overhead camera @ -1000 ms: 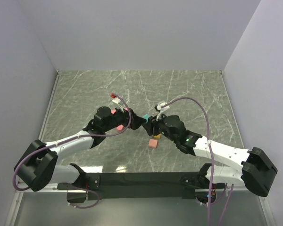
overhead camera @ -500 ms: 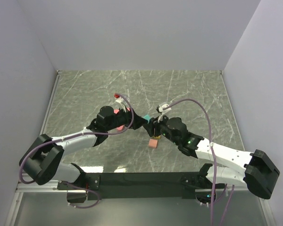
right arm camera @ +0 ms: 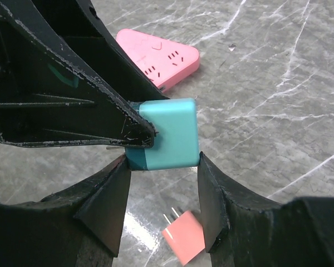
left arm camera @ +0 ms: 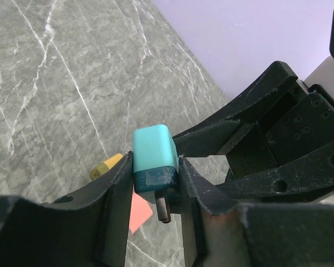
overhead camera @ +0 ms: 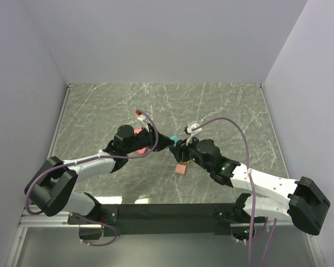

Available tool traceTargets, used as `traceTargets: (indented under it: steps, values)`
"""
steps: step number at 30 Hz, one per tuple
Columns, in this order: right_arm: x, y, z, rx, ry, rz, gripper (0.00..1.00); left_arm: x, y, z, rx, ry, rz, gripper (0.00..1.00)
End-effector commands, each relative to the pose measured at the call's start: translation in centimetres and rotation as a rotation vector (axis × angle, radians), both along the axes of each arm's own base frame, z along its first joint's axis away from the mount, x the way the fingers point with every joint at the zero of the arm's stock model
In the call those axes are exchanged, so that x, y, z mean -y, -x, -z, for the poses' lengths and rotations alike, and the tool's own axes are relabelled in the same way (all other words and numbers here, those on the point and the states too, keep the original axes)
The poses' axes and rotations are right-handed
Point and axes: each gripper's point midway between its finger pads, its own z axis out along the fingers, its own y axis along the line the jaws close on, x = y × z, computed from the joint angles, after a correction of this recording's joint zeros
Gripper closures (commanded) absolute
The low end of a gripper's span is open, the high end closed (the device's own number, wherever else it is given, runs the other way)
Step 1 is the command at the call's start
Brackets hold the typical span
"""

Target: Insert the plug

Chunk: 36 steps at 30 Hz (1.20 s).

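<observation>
The teal plug is up in the air over the middle of the desk, and both arms have it at once. The left pincer is closed tight on its two sides, with a metal pin poking out below. The right pincer is closed in too, but its tips seem to press only on the low edge of the plug, so that hold looks thin. This is where it could go wrong. If one pincer lets go when the other does not have a good hold, the plug could tip or drop onto the desk. If both hold on and the arms pull apart, the plug could twist or pop out. The black fingers are packed very close, so they could bump each other as well. The pink socket block lies on the desk just beside the left arm, a little way from the plug. To go in, the pins must point straight at its holes. If the plug sits crooked in the pincer, the pins could hit the top of the block and push it away. A pink plug and a yellow piece lie loose right under the plug. A low arm could knock them.
</observation>
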Motion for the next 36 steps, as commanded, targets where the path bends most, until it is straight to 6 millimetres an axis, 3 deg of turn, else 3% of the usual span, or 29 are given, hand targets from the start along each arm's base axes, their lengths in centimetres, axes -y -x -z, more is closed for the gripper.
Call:
traceTargets:
  steps: [1,4,5,7,10,17,18,20,21,23,27,31,36]
  values:
    - [-0.3,-0.2,-2.4,0.060,-0.041,-0.002,0.82,1.0,0.9,-2.1,0.066,0.052,0.087,1.00]
    - [-0.1,-0.1,-2.8,0.057,-0.046,0.000,0.17,0.2,0.2,-1.9,0.078,0.034,0.058,1.00]
    - [0.1,0.1,-3.0,0.058,-0.045,-0.002,0.08,-0.4,-0.2,-2.2,0.081,0.040,0.038,1.00]
    - [0.1,0.5,-3.5,0.064,-0.052,-0.018,0.07,-3.4,-1.6,-2.6,0.100,0.077,-0.031,1.00]
    - [0.0,1.6,-4.5,0.093,-0.096,-0.071,0.06,-5.3,-1.6,-3.1,0.109,0.095,-0.023,0.99]
    - [-1.3,2.4,-8.0,0.184,-0.220,-0.231,0.08,-4.9,2.2,-4.9,0.210,0.148,0.152,1.00]
    - [-1.9,3.3,-8.3,0.168,-0.252,-0.306,0.09,-4.8,3.0,-5.0,0.216,0.153,0.194,1.00]
    - [-1.1,2.3,-9.3,0.178,-0.298,-0.311,0.12,-4.9,3.9,-5.5,0.243,0.160,0.224,1.00]
    - [-1.3,3.0,-9.6,0.160,-0.327,-0.369,0.13,-5.0,4.0,-5.6,0.247,0.158,0.227,1.00]
    - [-0.5,2.3,-10.4,0.177,-0.359,-0.365,0.15,-5.2,4.8,-6.3,0.281,0.161,0.247,0.99]
    - [-0.8,3.3,-10.9,0.141,-0.412,-0.452,0.19,-5.2,6.0,-7.2,0.320,0.181,0.279,1.00]
    - [-1.9,4.8,-10.5,0.076,-0.436,-0.574,0.26,-4.7,6.3,-7.2,0.333,0.170,0.295,1.00]
    - [-2.5,5.8,-10.6,0.053,-0.466,-0.648,0.27,-4.3,6.6,-7.3,0.347,0.170,0.305,1.00]
